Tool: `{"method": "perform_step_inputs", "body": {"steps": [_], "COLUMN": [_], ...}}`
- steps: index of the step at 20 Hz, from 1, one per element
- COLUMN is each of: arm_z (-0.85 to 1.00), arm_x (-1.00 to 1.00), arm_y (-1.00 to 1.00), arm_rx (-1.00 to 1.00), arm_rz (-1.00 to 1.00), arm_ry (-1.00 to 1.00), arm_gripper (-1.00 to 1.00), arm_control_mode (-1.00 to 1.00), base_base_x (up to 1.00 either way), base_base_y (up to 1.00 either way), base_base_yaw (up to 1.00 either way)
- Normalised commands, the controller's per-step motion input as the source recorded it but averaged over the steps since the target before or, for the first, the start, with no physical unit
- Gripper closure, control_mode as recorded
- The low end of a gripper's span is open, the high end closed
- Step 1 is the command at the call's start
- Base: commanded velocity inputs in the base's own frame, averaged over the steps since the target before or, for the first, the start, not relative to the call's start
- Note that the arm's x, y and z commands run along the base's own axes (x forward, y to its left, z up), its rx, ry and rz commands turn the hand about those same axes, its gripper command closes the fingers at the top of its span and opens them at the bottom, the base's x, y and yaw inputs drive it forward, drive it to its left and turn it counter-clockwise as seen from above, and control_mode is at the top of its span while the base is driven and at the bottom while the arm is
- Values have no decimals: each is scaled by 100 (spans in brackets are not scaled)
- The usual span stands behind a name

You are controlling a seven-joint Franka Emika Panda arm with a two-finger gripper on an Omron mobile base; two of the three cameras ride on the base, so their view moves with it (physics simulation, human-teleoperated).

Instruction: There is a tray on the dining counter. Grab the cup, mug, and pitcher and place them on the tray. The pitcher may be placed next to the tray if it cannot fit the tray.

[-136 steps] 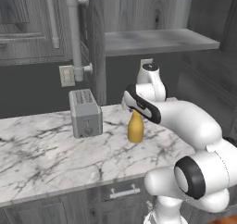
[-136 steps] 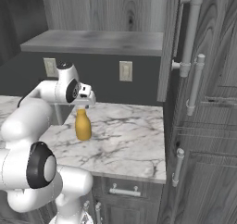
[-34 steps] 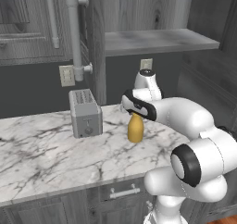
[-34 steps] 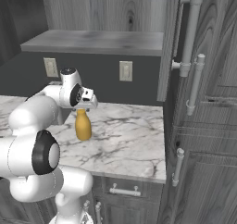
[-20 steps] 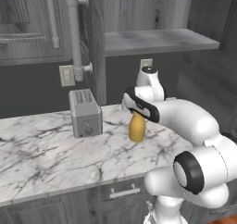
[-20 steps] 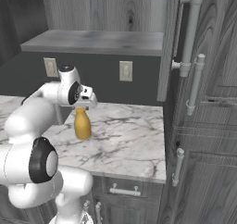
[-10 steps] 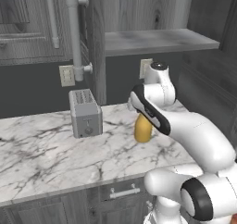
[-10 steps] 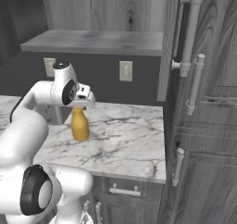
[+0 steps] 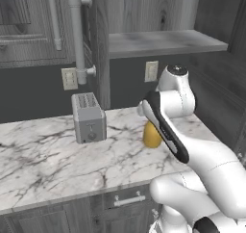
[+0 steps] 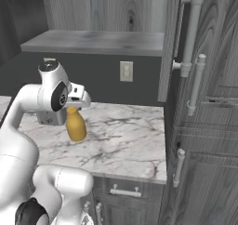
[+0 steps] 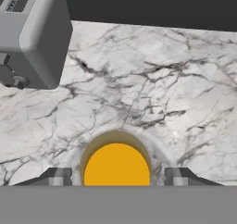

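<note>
Standing on the marble worktop (image 9: 53, 155) in the left base view, the pitcher (image 9: 152, 135) shows as a mustard body just left of the arm's dark-striped forearm, which covers its right side and neck; the grey toaster (image 9: 89, 117) sits well to its left, nearer the back wall, with a wall outlet (image 9: 151, 71) above and behind the pitcher. From the right base view, the pitcher (image 10: 76, 125) stands upright on the worktop (image 10: 125, 145), its neck reaching up under the gripper (image 10: 74, 104), whose white hand hangs directly over it; tall grey cabinet doors (image 10: 204, 126) rise at the right end of the counter. Looking down in the hand view, the pitcher's round mouth (image 11: 116, 165) lies at the bottom centre, its yellow inside ringed by a darker rim, and the two fingertips (image 11: 55, 176) stand spread on either side of it, gripping the pitcher's neck. The toaster (image 11: 30, 33) fills the upper left corner, well clear of the pitcher.
</note>
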Motion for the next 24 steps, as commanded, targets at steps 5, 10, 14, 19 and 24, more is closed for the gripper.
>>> {"method": "perform_step_inputs", "body": {"steps": [5, 10, 14, 19, 24], "arm_z": [45, 51, 42, 25, 17], "arm_x": [-16, -3, -1, -1, 0], "arm_y": [-7, -7, -2, 0, 0], "arm_rx": [0, 0, 0, 0, 0], "arm_rz": [0, 0, 0, 0, 0], "arm_ry": [-9, -4, 0, 0, 0], "arm_gripper": [100, 100, 100, 100, 100], "arm_control_mode": [-100, -100, -100, -100, -100], "base_base_x": [0, 0, 0, 0, 0], "base_base_y": [0, 0, 0, 0, 0], "base_base_yaw": [0, 0, 0, 0, 0]}}
